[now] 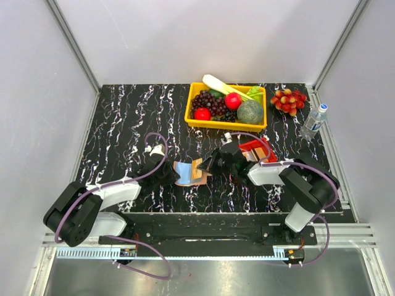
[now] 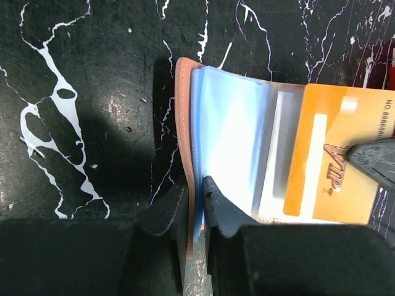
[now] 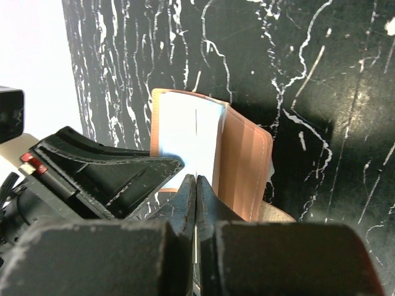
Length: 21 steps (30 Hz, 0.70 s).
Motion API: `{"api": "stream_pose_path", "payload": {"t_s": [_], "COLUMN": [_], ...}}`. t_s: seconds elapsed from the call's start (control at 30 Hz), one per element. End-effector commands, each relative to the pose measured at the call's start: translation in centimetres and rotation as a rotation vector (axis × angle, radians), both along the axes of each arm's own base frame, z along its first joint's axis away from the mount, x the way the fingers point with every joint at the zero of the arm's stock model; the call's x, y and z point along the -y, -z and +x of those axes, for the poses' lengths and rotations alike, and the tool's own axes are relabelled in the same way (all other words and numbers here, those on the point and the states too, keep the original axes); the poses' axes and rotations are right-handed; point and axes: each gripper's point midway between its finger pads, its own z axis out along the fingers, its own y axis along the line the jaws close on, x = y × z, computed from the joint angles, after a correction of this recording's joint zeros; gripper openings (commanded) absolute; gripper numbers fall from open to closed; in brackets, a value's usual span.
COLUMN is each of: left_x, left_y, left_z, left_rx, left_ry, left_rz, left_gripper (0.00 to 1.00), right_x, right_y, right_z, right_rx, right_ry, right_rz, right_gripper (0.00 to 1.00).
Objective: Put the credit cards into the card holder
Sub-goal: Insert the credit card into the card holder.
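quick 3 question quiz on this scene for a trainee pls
1. True or false: the left end effector is clamped on an edge of the open salmon-pink leather bifold wallet.
2. Which one grips the orange plastic card? A the left one, B the right end effector, C neither.
3. Fill in: in the top view, the small red plastic tray sits to the wallet's ___.
Key: 1 true; 2 B; 3 right.
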Motion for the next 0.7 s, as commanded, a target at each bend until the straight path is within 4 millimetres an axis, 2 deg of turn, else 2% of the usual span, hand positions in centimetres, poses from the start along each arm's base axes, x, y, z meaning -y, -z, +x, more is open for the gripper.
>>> {"api": "stream_pose_path", "payload": {"t_s": [0.0, 0.27, 0.5, 0.67], "left_x": [-0.8, -0.4, -0.5, -0.6], "left_y": [1.3, 1.4, 1.9, 2.1], "left_z": [-0.7, -1.2, -1.5, -1.6], "left_rx": [-0.042, -0.055, -0.074, -0.078], "left_ry": [0.008, 0.001, -0.020, -0.022], "left_rz": [0.070, 0.045, 0.034, 0.037], "left_gripper": [0.15, 0.15, 0.14, 0.14], "right_x": [-0.5, -0.6, -0.7, -0.4], "right_y": [0.7, 2.8, 2.6, 2.4], "right_z": [0.3, 0.1, -0.2, 0.0], "right_rx": [-0.022, -0.083, -0.085, -0.058], "right_ry": [0.006, 0.020, 0.026, 0.026], "right_rz": [0.028, 0.029, 0.083, 0.055], "right_gripper": [0.00, 0.00, 0.00, 0.00]}}
